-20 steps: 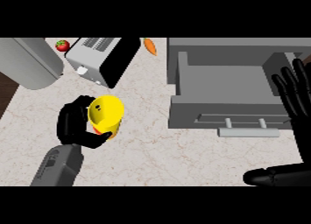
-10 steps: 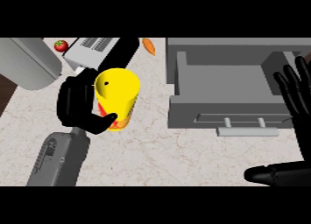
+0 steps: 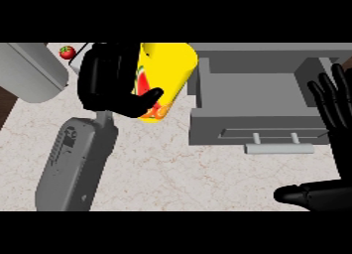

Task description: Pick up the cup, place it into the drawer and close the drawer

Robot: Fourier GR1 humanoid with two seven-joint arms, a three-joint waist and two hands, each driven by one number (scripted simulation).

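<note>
A tall yellow cup [image 3: 167, 74] with a red and orange print is lifted off the counter, close to my view. My left hand [image 3: 109, 79] is curled round it, thumb across its lower front, fingers hiding its left side. It hangs just left of the open grey drawer [image 3: 263, 92], whose inside shows bare and whose front carries a pale bar handle [image 3: 278, 148]. My right hand [image 3: 339, 106] rests open at the right edge, fingers up, beside the drawer.
A grey rounded appliance [image 3: 21, 69] stands at the back left, with a small red fruit [image 3: 67, 51] beside it. The marbled counter top [image 3: 178, 178] stretches in front of the drawer.
My left hand has raised the cup higher and carried it right, toward the drawer. The toaster and carrot behind are now hidden by it. The right hand has stayed still.
</note>
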